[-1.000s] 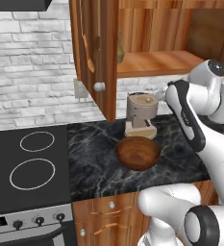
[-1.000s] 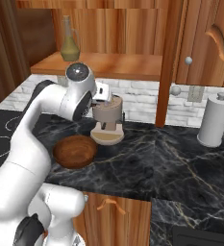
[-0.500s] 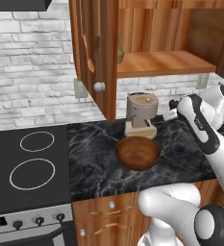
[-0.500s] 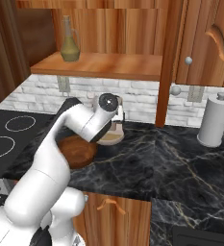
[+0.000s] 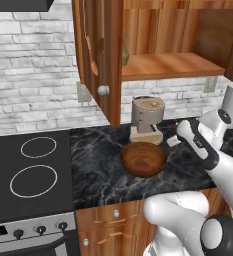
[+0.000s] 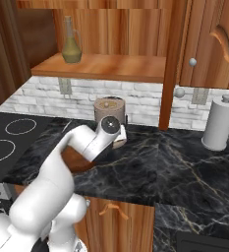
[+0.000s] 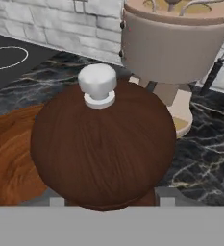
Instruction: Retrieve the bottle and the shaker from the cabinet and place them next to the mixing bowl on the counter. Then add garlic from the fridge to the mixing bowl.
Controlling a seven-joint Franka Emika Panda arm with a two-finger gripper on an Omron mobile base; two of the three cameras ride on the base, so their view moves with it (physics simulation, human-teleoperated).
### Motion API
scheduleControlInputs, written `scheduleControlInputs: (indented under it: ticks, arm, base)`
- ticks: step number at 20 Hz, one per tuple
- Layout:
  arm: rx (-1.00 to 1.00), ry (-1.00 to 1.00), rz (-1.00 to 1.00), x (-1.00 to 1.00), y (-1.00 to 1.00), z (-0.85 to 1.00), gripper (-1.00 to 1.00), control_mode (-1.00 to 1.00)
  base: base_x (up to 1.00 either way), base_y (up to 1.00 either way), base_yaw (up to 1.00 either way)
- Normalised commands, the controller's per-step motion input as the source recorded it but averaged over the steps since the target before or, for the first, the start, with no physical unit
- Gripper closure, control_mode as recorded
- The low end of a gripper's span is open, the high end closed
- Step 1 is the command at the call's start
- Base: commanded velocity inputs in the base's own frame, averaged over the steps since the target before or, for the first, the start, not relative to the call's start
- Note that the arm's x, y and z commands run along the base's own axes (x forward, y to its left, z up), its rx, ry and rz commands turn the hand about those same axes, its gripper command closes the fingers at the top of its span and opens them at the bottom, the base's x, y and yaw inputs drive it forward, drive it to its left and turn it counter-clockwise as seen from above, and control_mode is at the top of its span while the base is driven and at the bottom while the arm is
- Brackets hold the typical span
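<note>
the shaker (image 7: pixel 103 144), a dark brown wooden piece with a small white knob on top, sits large in the middle of the hand view, right up against the camera, and the gripper (image 7: pixel 108 204) is clenched on it, its finger tips just peeking out at either side of the shaker's base at 6 o'clock. in that view the mixing bowl (image 7: pixel 10 158) lies at 9 o'clock of the shaker, and a beige coffee machine (image 7: pixel 173 45) stands at 1 o'clock, on the dark marble counter (image 7: pixel 200 149).

in the left base view the white arm reaches across the counter (image 5: pixel 95 165) from 4 o'clock, its hand low near the coffee machine (image 5: pixel 146 120), at about 3 o'clock of it. the wooden mixing bowl (image 5: pixel 143 159) rests on the counter just in front of the machine. the shaker itself is too hidden behind the hand there to make out.

in the right base view the arm bends over the bowl, its wrist in front of the coffee machine (image 6: pixel 108 110). the bottle (image 6: pixel 71 42), olive green with a slim neck, stands upright on the open cabinet's wooden shelf (image 6: pixel 106 69), at 11 o'clock of the machine. a white paper towel holder (image 6: pixel 219 123) stands on the counter at 3 o'clock. the stove (image 5: pixel 28 175) lies at 9 o'clock of the bowl in the left base view.
</note>
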Motion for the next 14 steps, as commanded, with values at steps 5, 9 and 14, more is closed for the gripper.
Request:
scheduleControlInputs:
  ticks: [5,9,14]
  arm:
    - [-0.12,0.04,0.04,0.02,0.0,-0.96,1.0,-1.0]
    - [-0.03,0.05,0.03,0.35,-0.11,-0.23,1.0,-1.0]
    - [0.13,0.0,0.0,0.18,-0.52,0.02,1.0,-1.0]
  base:
    - [0.0,0.0,0.0]
    - [0.0,0.0,0.0]
    - [0.0,0.0,0.0]
